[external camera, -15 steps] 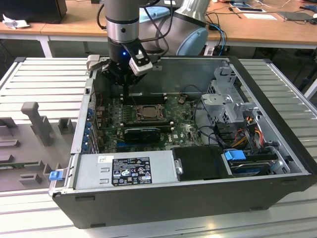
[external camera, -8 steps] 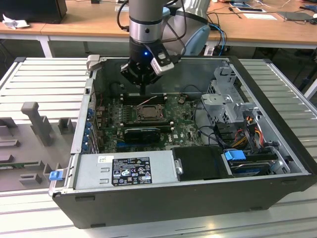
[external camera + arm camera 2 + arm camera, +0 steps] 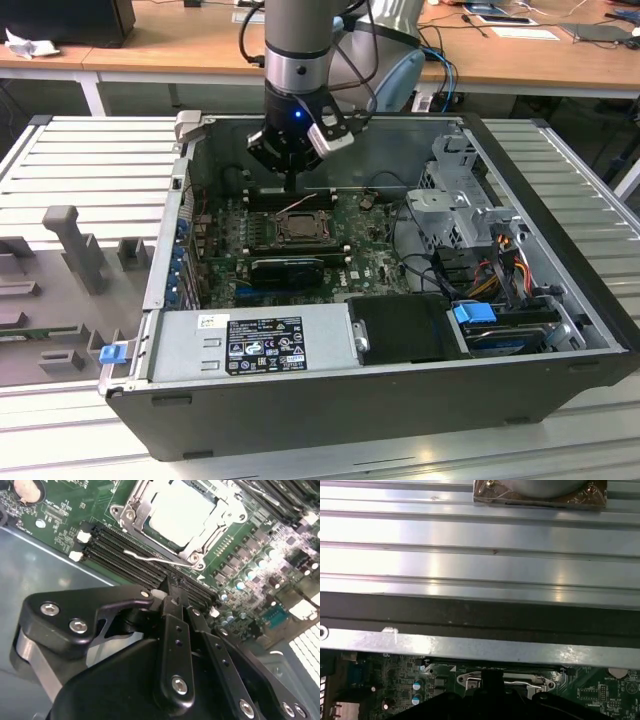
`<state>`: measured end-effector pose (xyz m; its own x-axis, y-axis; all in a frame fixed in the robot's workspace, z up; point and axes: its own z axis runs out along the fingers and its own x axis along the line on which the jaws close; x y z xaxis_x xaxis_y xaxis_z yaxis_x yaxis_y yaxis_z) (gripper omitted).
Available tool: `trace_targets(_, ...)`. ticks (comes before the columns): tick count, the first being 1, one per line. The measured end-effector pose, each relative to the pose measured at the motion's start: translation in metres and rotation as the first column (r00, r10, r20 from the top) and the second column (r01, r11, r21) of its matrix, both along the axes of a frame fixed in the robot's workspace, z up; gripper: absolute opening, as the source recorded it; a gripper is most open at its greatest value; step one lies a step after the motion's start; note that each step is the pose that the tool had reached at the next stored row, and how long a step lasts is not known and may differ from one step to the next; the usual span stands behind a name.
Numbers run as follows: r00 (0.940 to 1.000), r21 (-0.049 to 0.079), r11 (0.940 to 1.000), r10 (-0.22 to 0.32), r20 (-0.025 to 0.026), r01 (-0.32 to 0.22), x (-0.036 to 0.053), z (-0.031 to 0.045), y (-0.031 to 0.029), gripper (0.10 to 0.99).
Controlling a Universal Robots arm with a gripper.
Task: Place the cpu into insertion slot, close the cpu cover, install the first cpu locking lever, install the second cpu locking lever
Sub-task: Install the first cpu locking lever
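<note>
Open computer case [image 3: 400, 420] on the ribbed metal worktop [image 3: 90, 150], with the arm reaching down inside it. We see the insertion slot [image 3: 127, 511] on the green motherboard [image 3: 55, 515], near the case wall that lies farthest off in the exterior view. The cpu [image 3: 182, 512] is already seated in the slot, its pale metal face showing through the window of the cpu cover [image 3: 167, 539], which lies flat over it. We therefore judge the first two steps done and the lever work in hand. A silver wire locking lever [image 3: 155, 558] stands raised from the socket corner, its free end slanting out over the black memory slots [image 3: 125, 555]. It is not tucked under its catch, and we cannot tell how the lever on the opposite edge stands. The claw [image 3: 172, 591] hangs just above the memory slots, close beside this lever and, as far as we can see, apart from it. Its fingers are drawn together to a single narrow tip, with nothing visible between them. In the exterior view the claw [image 3: 290, 183] stands over the socket edge nearest that far case wall. In our judgement, seating a lever calls for the closed tip to bear on the wire itself, press it down and slide it sideways under its hook, keeping clear of the memory slots and the small parts around the socket.
</note>
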<state>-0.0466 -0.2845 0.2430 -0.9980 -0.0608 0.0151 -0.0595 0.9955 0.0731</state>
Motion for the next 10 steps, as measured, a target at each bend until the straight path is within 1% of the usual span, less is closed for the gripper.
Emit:
trace_targets(2, 1.0, 0.0, 1.0, 0.002, -0.0001, -0.002, 0.0027, -0.0039, 0.0, 0.106)
trace_targets(5, 1.0, 0.0, 1.0, 0.002, -0.0002, -0.002, 0.0052, -0.0069, 0.0001, 0.106)
trace_targets(10, 1.0, 0.0, 1.0, 0.002, 0.0, -0.002, 0.0118, -0.0127, 0.0026, 0.106)
